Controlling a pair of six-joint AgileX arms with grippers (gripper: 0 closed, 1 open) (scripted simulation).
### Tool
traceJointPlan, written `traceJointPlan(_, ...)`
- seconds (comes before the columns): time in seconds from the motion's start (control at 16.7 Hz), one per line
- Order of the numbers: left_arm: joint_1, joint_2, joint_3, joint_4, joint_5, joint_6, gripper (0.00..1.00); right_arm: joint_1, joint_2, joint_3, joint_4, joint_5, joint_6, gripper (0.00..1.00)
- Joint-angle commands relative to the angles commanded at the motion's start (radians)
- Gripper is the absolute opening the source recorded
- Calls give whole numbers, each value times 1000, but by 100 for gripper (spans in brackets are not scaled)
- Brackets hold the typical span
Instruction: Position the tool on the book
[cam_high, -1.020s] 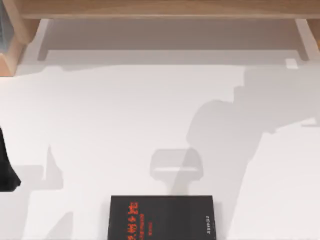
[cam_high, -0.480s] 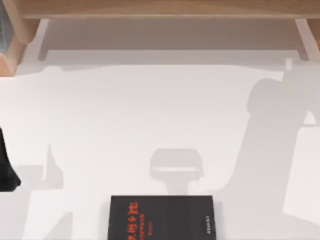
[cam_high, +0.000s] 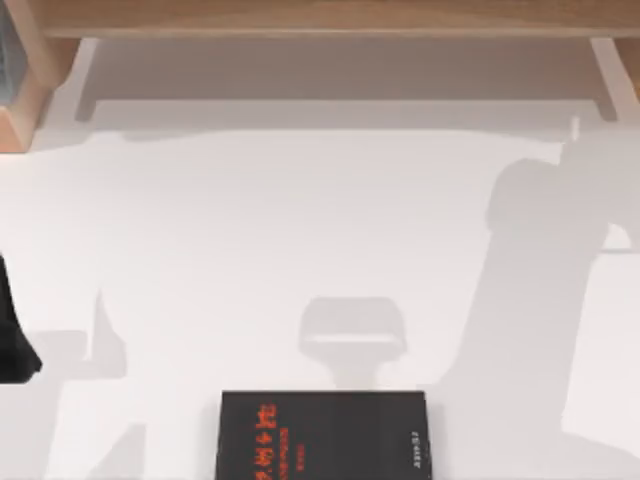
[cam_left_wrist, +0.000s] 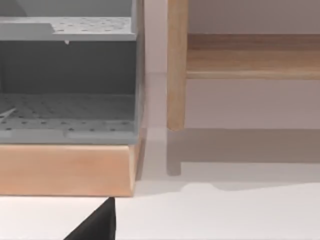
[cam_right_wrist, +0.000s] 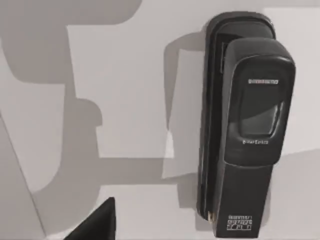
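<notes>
The white surface (cam_high: 250, 230) spreads wide and bare, crossed by soft grey shadows of both arms. Along its far edge runs a pale wooden frame (cam_high: 320, 15).

The left arm (cam_high: 12, 335) sits at the left edge of the top view. A dark sliver of the left tool (cam_left_wrist: 97, 225) shows in its wrist view, and whether it is released or clenched cannot be told. Ahead of the left tool stands a grey perforated rack (cam_left_wrist: 67, 80) on a wooden base (cam_left_wrist: 65, 170), with a slim wooden post (cam_left_wrist: 176, 65) just beside it and a wooden rail (cam_left_wrist: 252, 55) running on from the post.

The right tool (cam_right_wrist: 97, 225) hangs over a black stapler (cam_right_wrist: 245, 125) that lies flat on the surface, apart from the tool; whether this tool is released or clenched cannot be told either.

The book (cam_high: 325, 435), black with red-orange characters and a small line of pale text, lies flat on the surface at the near edge of the top view, well to the right of the left arm. Its cover is bare.
</notes>
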Motion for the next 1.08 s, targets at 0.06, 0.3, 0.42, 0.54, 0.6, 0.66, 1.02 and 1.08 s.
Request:
traceJointPlan(0.06,0,0,0,0,0,0,100,0,-25,-5,-19,2,3,100)
traceJointPlan(0.3,0,0,0,0,0,0,100,53,-156,-23,-120,4,52,100)
traceJointPlan(0.42,0,0,0,0,0,0,100,95,-217,-38,-169,5,88,100)
traceJointPlan(0.54,0,0,0,0,0,0,100,124,-265,-55,-203,7,116,100)
traceJointPlan(0.6,0,0,0,0,0,0,100,131,-282,-63,-212,7,124,100)
traceJointPlan(0.66,0,0,0,0,0,0,100,132,-293,-72,-214,8,125,100)
traceJointPlan(1.02,0,0,0,0,0,0,100,40,-210,-123,-66,2,38,100)
traceJointPlan(1.08,0,0,0,0,0,0,100,18,-175,-135,-15,3,21,100)
